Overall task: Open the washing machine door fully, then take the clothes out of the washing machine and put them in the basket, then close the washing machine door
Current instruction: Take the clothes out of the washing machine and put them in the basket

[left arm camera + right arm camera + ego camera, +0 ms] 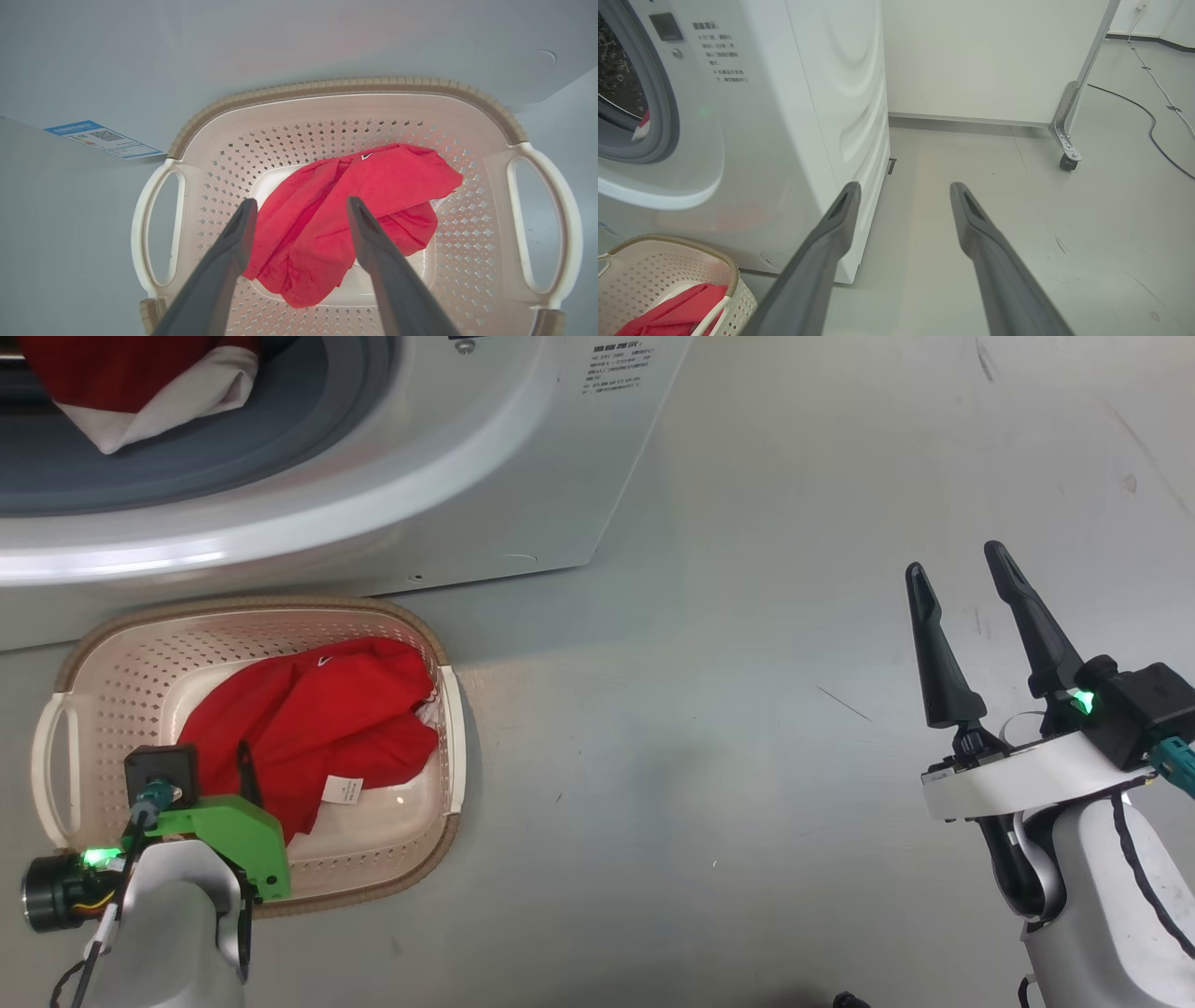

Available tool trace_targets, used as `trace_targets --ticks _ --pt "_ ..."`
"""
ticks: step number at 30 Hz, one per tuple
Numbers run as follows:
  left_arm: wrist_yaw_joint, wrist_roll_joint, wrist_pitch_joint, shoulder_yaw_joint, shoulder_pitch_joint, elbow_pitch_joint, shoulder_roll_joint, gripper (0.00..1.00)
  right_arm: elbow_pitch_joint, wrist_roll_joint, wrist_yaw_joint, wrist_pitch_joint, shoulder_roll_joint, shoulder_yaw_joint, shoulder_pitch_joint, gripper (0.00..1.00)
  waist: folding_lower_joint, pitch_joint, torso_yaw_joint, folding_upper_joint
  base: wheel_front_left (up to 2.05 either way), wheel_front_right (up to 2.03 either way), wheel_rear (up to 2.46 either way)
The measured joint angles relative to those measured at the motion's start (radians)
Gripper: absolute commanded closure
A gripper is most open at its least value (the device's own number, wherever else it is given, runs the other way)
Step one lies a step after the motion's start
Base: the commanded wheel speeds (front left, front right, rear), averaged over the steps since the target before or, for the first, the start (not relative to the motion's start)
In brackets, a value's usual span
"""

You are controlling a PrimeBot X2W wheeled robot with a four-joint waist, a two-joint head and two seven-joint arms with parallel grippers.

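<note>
Head view: basket [233,605] rim seemingly touches washing machine [523,476]; bare floor [709,728] rightward.

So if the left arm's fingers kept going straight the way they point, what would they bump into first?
Most likely the red clothes lying in the basket: the left fingers, open, point slantwise down at that heap from above. How much gap is left is hard to tell.
</note>
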State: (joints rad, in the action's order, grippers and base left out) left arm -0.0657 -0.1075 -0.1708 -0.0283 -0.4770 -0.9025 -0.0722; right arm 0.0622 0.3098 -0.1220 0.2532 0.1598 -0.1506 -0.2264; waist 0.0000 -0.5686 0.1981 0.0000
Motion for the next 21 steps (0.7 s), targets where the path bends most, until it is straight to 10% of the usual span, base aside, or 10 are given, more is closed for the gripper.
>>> trace_targets --ticks 21 --pt "0.045 0.000 -0.081 0.035 -0.039 0.070 0.020 0.00 0.053 -0.003 0.000 0.000 -0.022 0.028 0.009 0.00 0.0000 0.173 -0.047 0.0000 0.00 0.00 0.00"
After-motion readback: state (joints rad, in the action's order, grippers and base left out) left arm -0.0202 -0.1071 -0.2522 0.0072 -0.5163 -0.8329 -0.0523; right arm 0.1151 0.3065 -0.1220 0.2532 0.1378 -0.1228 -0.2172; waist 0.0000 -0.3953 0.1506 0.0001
